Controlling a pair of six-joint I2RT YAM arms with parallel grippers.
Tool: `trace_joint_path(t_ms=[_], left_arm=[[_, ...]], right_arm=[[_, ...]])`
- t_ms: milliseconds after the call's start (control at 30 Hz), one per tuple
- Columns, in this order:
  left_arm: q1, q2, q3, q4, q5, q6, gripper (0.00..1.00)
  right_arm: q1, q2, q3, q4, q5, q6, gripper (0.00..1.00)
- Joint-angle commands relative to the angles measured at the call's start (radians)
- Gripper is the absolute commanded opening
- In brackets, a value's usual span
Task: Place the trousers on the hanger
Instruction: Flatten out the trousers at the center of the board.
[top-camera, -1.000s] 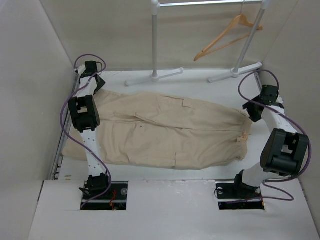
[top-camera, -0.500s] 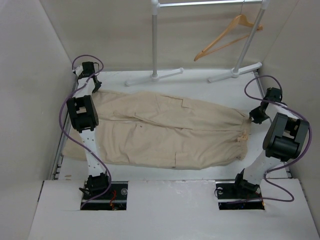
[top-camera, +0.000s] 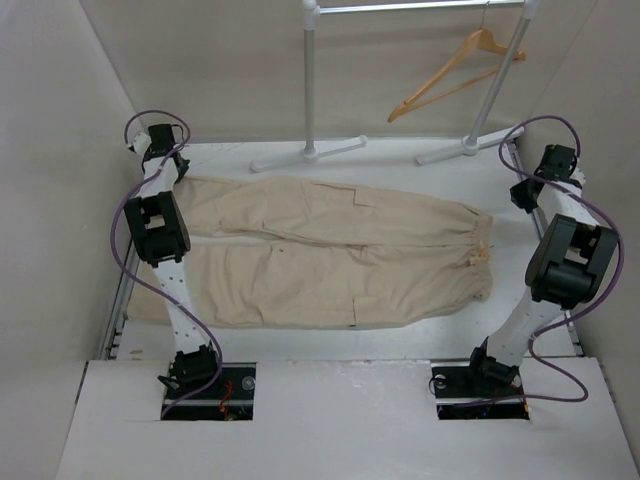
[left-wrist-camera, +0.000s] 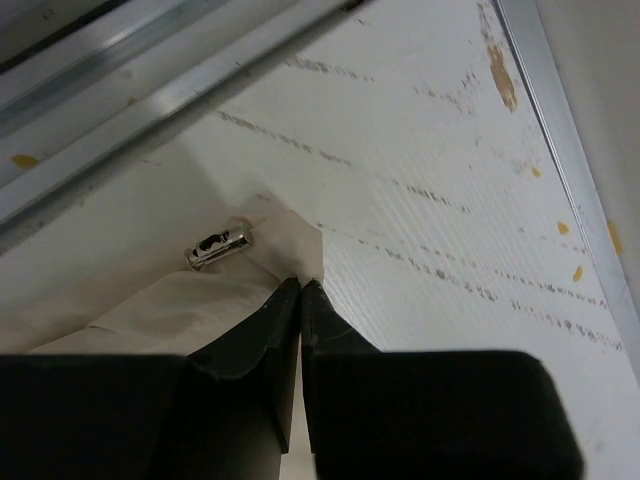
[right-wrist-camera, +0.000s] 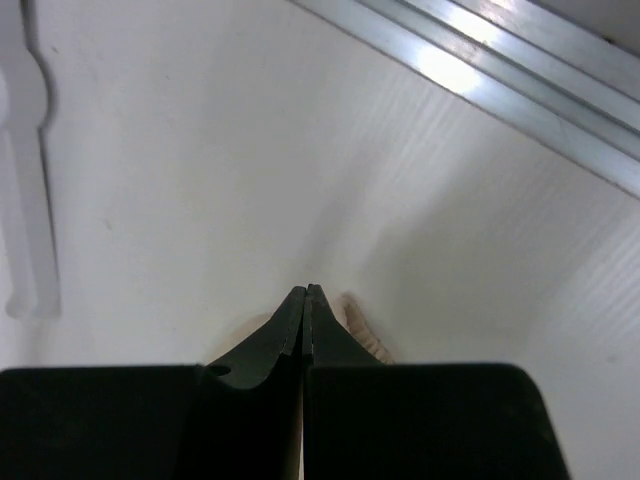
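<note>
The beige trousers (top-camera: 330, 250) lie flat across the table, legs to the left and drawstring waist to the right. My left gripper (top-camera: 168, 172) is at the far hem of the back leg. In the left wrist view it (left-wrist-camera: 301, 283) is shut, with a corner of trouser cloth (left-wrist-camera: 180, 300) poking past the tips beside a metal cord end (left-wrist-camera: 215, 245). My right gripper (top-camera: 518, 195) is by the far corner of the waist. In the right wrist view it (right-wrist-camera: 306, 290) is shut, with ribbed waistband (right-wrist-camera: 365, 330) just to the right of the tips. The wooden hanger (top-camera: 455, 72) hangs on the rack at the back right.
A white clothes rack (top-camera: 310, 90) stands at the back, its feet (top-camera: 470, 145) on the table behind the trousers. White walls enclose left, right and back. Aluminium rails (left-wrist-camera: 150, 90) (right-wrist-camera: 480, 70) run along the table's side edges next to both grippers.
Both grippers have shut and moved outward and toward the back corners. The trousers have been drawn straighter, with the leg hem and waist corner pulled back.
</note>
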Motion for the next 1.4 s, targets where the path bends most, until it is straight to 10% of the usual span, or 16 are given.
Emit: trace_joint_path(t_ms=[0,200,433,1367], left_arm=[[0.04,-0.067,0.039,0.033,-0.017,-0.066,0.03],[0.082,-0.081,0.007,0.063,0.009,-0.132,0.02],[0.063,-0.096,-0.022,0.1,0.043,-0.139,0.03],[0.06,-0.105,-0.087,0.108,0.051,-0.125,0.04]], right_arm=[[0.003,0.055,0.088,0.036,0.001,0.015,0.02],[-0.013,0.076,0.105,0.029,-0.005,0.015,0.02],[0.101,0.119,0.068,0.06,-0.216,-0.054,0.6],[0.141,0.059,-0.034,0.013,-0.055,-0.106,0.58]])
